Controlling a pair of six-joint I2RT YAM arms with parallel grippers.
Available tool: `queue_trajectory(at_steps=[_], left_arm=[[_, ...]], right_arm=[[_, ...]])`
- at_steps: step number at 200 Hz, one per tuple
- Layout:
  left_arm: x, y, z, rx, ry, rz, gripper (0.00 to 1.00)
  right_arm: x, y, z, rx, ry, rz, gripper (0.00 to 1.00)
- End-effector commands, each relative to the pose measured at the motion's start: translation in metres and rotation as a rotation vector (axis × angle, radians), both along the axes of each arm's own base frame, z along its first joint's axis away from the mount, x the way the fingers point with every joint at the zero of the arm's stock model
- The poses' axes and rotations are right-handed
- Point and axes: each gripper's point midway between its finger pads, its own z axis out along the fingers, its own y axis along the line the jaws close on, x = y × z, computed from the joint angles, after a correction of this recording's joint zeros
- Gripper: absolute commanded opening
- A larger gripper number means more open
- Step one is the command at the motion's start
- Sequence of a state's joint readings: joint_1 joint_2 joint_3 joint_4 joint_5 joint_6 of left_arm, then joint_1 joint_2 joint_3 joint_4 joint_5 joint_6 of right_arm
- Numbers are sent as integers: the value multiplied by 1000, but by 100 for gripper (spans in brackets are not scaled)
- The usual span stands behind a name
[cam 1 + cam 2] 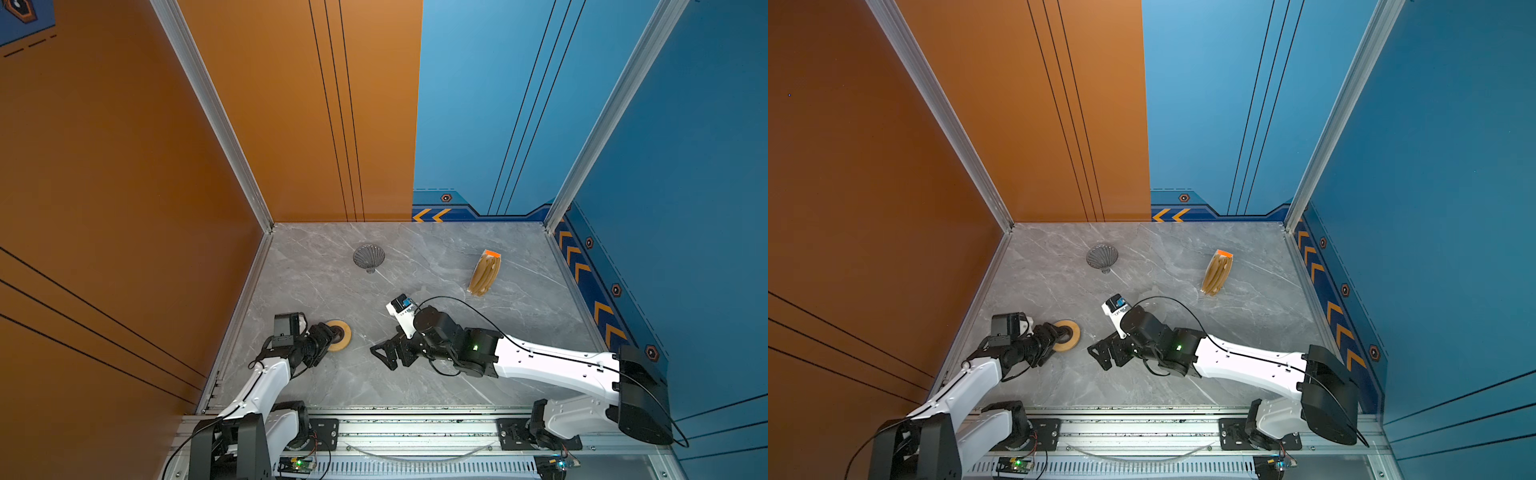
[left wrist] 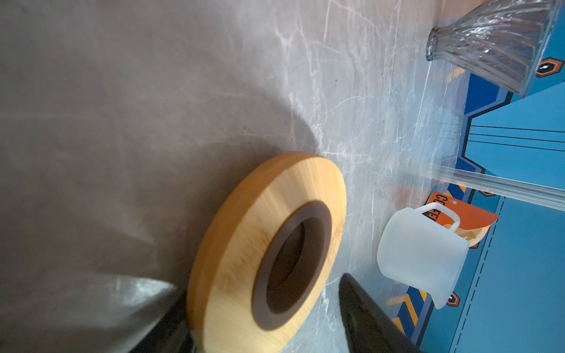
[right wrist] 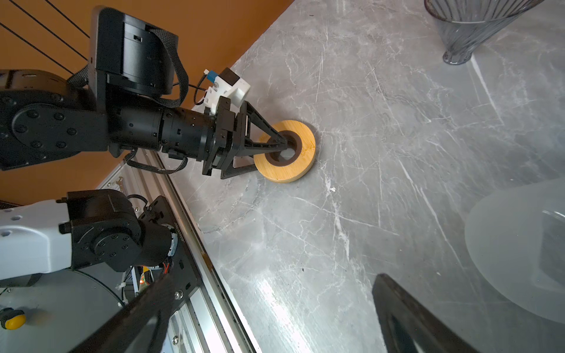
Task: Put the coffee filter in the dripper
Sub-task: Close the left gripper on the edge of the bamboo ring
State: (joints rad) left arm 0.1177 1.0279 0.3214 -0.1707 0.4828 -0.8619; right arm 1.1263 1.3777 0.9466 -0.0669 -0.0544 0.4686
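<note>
The dripper (image 1: 368, 255) (image 1: 1102, 256), a dark ribbed see-through cone, stands on its narrow end at the back left of the table; both wrist views catch it too (image 2: 495, 42) (image 3: 467, 27). A single coffee filter is out of view. My left gripper (image 1: 330, 332) (image 1: 1061, 332) (image 2: 260, 284) is low at the front left, its jaws either side of a flat wooden ring (image 1: 344, 338) (image 2: 244, 244) (image 3: 302, 165). One finger touches the ring's rim and the other stands off its face. My right gripper (image 1: 380, 357) (image 1: 1098, 358) (image 3: 272, 287) is open and empty near the table's middle front.
A stacked bundle of tan filters (image 1: 484, 272) (image 1: 1217, 272) with an orange strip lies at the back right. A translucent white jug (image 2: 422, 253) (image 3: 519, 250) stands close beside my right gripper. Walls enclose the table on three sides, and a metal rail (image 1: 415, 428) runs along its front.
</note>
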Motion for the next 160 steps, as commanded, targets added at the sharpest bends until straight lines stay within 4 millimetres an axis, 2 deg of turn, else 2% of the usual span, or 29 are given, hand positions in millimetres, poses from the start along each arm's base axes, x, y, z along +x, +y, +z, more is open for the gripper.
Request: queue_trajectory(at_steps=[1, 85, 160], left_arm=[[3, -3, 4, -28, -23, -4, 67], [12, -4, 18, -40, -64, -9, 57], [12, -4, 21, -38, -70, -13, 42]], right_arm=[[1, 6, 6, 15, -7, 15, 100], [3, 3, -4, -21, 0, 0, 99], [5, 3, -8, -25, 4, -16, 99]])
